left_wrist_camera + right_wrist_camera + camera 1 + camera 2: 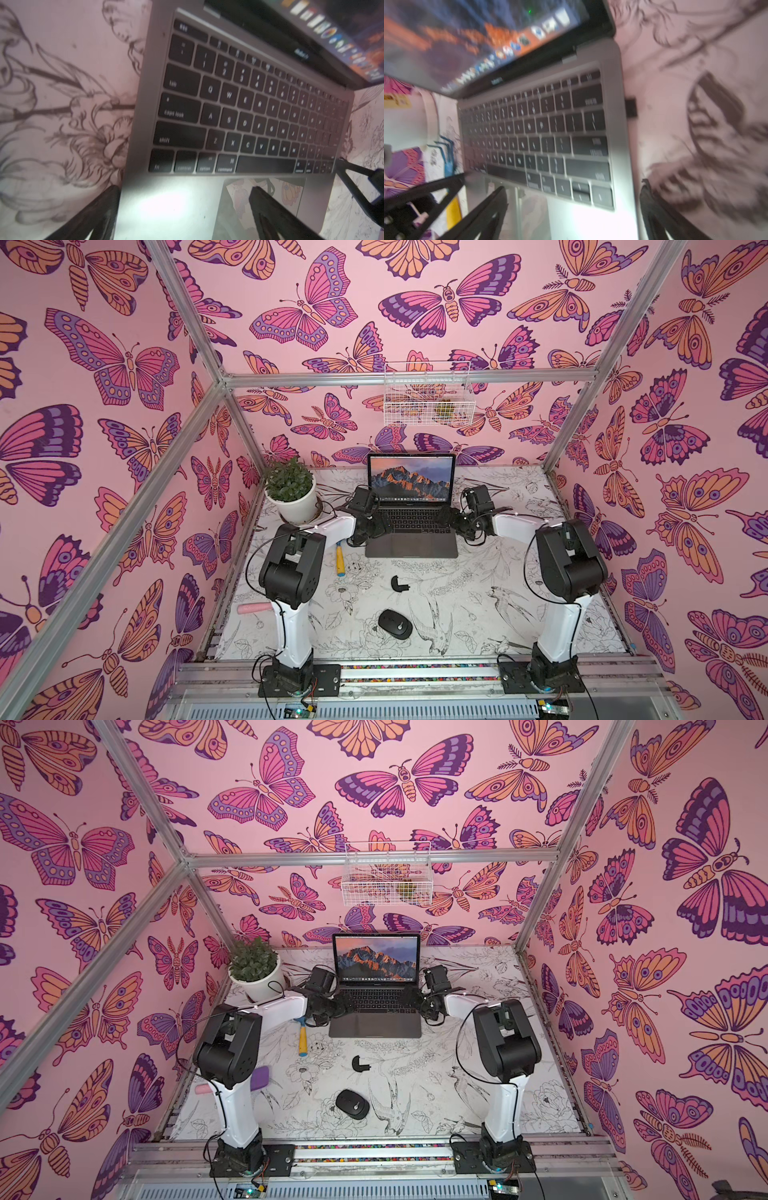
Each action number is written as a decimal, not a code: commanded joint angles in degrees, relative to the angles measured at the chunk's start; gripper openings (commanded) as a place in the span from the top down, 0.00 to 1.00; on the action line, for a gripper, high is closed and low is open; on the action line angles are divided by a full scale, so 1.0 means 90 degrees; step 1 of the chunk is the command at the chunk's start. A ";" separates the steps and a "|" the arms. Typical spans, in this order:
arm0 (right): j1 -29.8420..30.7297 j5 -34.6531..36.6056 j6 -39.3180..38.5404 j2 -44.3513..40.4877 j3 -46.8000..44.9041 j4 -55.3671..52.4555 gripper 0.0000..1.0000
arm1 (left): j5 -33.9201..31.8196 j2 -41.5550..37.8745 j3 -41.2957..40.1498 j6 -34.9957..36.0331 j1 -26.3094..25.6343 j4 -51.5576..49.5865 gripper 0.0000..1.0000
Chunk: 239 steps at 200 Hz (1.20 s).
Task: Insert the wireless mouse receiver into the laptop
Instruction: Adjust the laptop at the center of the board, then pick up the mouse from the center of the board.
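Desk (478, 593), line-drawn floral and bird print, inside a butterfly-papered enclosure.

- Laptop (411, 506): open, at the far centre of the desk, screen lit with an orange mountain.
- Receiver (631, 108): a small black stub juts from the laptop's right side edge. The right wrist view is blurred, so this identification is likely but not certain.
- Wireless mouse (395, 624): black oval lying alone on the near centre of the desk, well apart from the laptop.
- Left end effector (185, 188): fingers spread wide and empty. It straddles the laptop's left front corner, with one finger over the desk and one over the trackpad.
- Right end effector (573, 186): fingers likewise spread wide and empty. It straddles the laptop's right edge.
- Potted plant (291, 489): white pot in the far left corner, just behind the left arm.
- Yellow-handled tool (341, 560): lies left of the laptop, its far end hidden under the left arm.
- Black L-shaped part (400, 584): sits between the laptop and the mouse.
- Pink cylinder (254, 608) and purple object (261, 1078): at the left edge, partly hidden by the left arm.
- Wire basket (428, 396): white, hung on the back rail. It holds a yellow-green item (444, 408) too small to identify.
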 commanded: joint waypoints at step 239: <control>0.5533 0.2207 -0.4167 -0.1772 -0.2604 0.0048 0.62 | -0.0072 -0.4751 -0.4190 -0.0130 0.0434 0.1861 0.00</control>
